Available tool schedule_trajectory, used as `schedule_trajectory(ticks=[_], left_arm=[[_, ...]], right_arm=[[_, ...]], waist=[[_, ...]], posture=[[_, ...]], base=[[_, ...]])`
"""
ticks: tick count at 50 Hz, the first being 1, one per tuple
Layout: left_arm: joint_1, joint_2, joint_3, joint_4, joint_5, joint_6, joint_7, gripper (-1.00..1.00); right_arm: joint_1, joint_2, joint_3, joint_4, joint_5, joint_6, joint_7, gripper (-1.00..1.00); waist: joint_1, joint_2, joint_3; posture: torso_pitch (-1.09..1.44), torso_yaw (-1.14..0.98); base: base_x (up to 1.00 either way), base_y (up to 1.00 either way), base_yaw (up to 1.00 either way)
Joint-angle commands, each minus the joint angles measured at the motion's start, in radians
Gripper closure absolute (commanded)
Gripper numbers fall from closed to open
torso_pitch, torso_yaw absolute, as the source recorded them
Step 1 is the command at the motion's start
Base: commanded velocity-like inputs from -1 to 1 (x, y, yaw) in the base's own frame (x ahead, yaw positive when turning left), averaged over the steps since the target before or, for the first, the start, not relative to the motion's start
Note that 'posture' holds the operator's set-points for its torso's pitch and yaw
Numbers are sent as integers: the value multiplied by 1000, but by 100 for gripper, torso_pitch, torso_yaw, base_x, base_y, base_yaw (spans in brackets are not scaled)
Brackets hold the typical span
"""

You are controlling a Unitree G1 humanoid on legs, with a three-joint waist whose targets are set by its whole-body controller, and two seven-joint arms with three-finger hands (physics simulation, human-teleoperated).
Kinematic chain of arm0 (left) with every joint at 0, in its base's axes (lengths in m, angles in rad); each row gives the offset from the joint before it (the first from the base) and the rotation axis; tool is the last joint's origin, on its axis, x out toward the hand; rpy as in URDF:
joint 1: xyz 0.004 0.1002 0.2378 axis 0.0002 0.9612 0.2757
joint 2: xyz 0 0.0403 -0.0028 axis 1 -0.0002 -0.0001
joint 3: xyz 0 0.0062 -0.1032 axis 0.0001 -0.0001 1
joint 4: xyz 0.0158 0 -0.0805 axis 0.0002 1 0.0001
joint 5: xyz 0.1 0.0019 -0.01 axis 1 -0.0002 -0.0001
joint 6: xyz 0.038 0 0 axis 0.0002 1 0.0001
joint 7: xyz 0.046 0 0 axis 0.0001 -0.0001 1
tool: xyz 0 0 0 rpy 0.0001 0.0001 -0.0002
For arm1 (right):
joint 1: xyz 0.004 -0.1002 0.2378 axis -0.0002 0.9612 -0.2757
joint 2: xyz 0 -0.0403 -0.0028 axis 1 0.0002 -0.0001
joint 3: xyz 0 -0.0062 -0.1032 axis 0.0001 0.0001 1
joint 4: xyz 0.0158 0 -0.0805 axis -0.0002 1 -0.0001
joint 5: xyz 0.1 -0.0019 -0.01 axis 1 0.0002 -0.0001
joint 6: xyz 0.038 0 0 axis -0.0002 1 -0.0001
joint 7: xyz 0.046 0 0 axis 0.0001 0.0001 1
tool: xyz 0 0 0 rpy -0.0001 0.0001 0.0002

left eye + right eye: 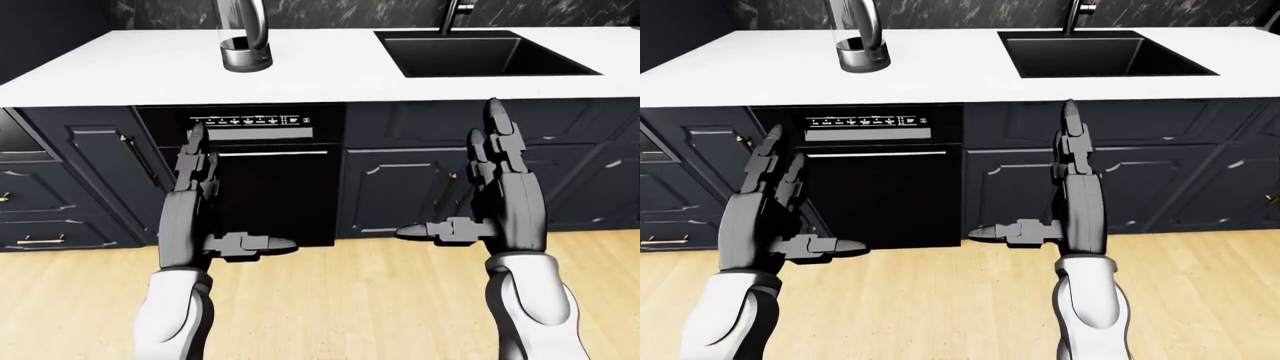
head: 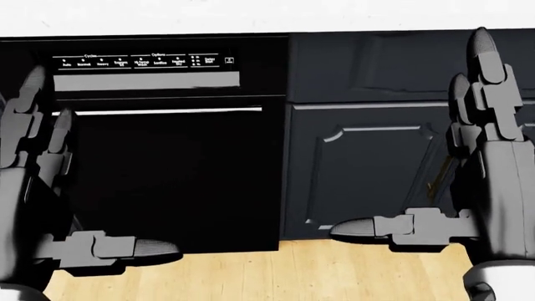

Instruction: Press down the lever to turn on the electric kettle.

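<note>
Both hands (image 1: 200,217) (image 1: 505,202) spread open below the kettle (image 1: 242,34).

A white countertop (image 1: 330,71) runs across the left-eye view. Set into it at right is a black rectangular sink (image 1: 485,52) — a dark faucet (image 1: 455,13) above. Below it sit a black dishwasher (image 1: 262,176), dark navy panelled cabinets (image 1: 400,187) — then pale wood floor (image 1: 350,300).

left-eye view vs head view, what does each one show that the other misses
Only the left-eye view shows the kettle and the black sink. Only the head view shows the dishwasher's control labels large, though not clearly enough to read. Both show the black dishwasher, the dark cabinets, the wood floor, and the left hand and right hand, both open and empty.
</note>
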Motion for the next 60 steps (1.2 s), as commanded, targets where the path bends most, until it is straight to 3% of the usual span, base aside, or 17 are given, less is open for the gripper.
schedule_trajectory(ticks=[1,4,9,13,14,25,29,31,34,39,41,42,50,53,54,55,60], left_arm=[[-15,1,-2,-42,3,-8,1,-100],[-12,-2,-9,-55,7,0,2,-100],[-24,4,-14,-90,19,33,-1,-100],[-30,4,-16,-99,27,43,-6,-100],[-32,4,-21,-102,31,45,-7,-100],[-42,0,-24,-121,40,68,-14,-100],[-37,-2,-32,-126,44,68,-14,-100],[-37,-3,-30,-122,43,64,-15,-100],[-35,-4,-33,-118,45,59,-14,-100],[-37,-4,-25,-114,39,56,-16,-100],[-35,-5,-26,-112,38,55,-13,-100],[-39,-3,-29,-117,39,63,-13,-100],[-41,-2,-21,-108,30,58,-14,-100],[-39,-2,-22,-104,30,52,-13,-100],[-39,-2,-23,-106,29,53,-13,-100],[-38,-3,-23,-106,28,52,-12,-100],[-31,-4,-27,-113,29,52,-9,-100]], right_arm=[[-21,-7,-3,-32,-35,-16,1,-100],[-27,-7,-8,-19,-52,-16,11,-100],[-28,-1,-4,-19,-61,-18,16,-100],[-29,1,-7,-11,-62,-21,18,-100],[-31,0,-8,-11,-63,-22,18,-100],[-38,1,-11,-17,-61,-14,12,-100],[-38,4,-12,-26,-55,-6,7,-100],[-39,4,-9,-30,-53,-2,6,-100],[-37,1,-7,-23,-51,-10,8,-100],[-38,3,4,-22,-58,-6,10,-100],[-39,3,3,-23,-64,-4,8,-100],[-38,5,3,-27,-61,-3,10,-100],[-34,11,12,-27,-60,10,11,-100],[-37,12,4,-25,-58,9,4,-100],[-37,11,2,-28,-57,11,2,-100],[-37,10,1,-26,-58,11,-1,-100],[-39,8,-1,-24,-51,10,-3,-100]], waist=[[0,0,-14],[-1,7,-29],[-9,8,-6],[-15,85,-3],[-8,58,0],[-15,3,2],[-14,-56,-7],[-19,-33,1],[-12,-44,-9],[-12,31,12],[-11,105,-11],[-2,64,-3],[-1,-2,7],[-5,-84,-14],[-17,-37,0],[-3,-54,1],[3,-9,9]], posture=[[0,0],[0,0],[0,0],[0,0],[0,0],[0,0],[0,0],[0,0],[0,0],[0,0],[0,0],[0,0],[0,0],[0,0],[0,0],[0,0],[0,0]], base=[[0,0,0],[0,2,0],[0,22,0],[0,22,0],[0,22,0],[0,22,0],[0,20,0],[0,20,0],[0,21,0],[0,7,0],[0,6,0],[0,6,0],[0,7,0],[0,7,0],[0,7,0],[0,0,7],[0,0,26]])
